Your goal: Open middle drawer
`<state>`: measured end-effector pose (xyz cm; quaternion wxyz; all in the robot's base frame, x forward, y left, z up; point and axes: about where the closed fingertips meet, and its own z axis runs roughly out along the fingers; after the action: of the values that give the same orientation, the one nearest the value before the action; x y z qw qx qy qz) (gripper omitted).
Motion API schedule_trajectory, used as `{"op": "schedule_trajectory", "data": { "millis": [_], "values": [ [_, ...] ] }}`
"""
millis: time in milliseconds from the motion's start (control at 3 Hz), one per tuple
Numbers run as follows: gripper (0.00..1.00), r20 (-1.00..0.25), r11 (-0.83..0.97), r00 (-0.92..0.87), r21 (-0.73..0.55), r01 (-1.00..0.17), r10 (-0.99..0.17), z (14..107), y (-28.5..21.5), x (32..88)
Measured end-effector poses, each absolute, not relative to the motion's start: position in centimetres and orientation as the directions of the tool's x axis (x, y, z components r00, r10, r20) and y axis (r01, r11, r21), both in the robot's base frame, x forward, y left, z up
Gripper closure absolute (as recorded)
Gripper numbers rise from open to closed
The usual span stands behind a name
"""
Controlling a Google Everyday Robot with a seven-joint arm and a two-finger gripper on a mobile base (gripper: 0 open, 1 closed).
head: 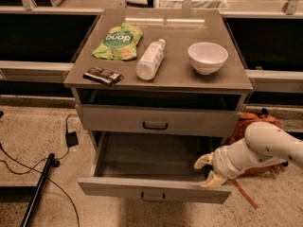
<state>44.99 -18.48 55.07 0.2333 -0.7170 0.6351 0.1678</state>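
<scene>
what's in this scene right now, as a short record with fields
middle drawer: pulled out
upper drawer: shut
end effector: open, at the middle drawer's right front corner
cabinet top: green snack bag, bottle, white bowl, dark bar
floor: orange bag right of the cabinet

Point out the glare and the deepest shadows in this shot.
Camera view: glare streaks the cabinet top behind the bottle; the slot under it is dark; the middle drawer is dim inside; the hand at its front corner is lit.
</scene>
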Motion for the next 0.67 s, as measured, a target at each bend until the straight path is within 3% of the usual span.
{"op": "schedule_trajectory", "data": {
  "millis": [333,667],
  "values": [
    [0.65,-0.540,-0.070,0.127,-0.126,-0.990,-0.832,54.4,-17.1,47.2],
    [0.88,-0.542,-0.050,0.110,-0.125,-0.991,-0.833,52.3,-16.0,49.2]
  ]
}}
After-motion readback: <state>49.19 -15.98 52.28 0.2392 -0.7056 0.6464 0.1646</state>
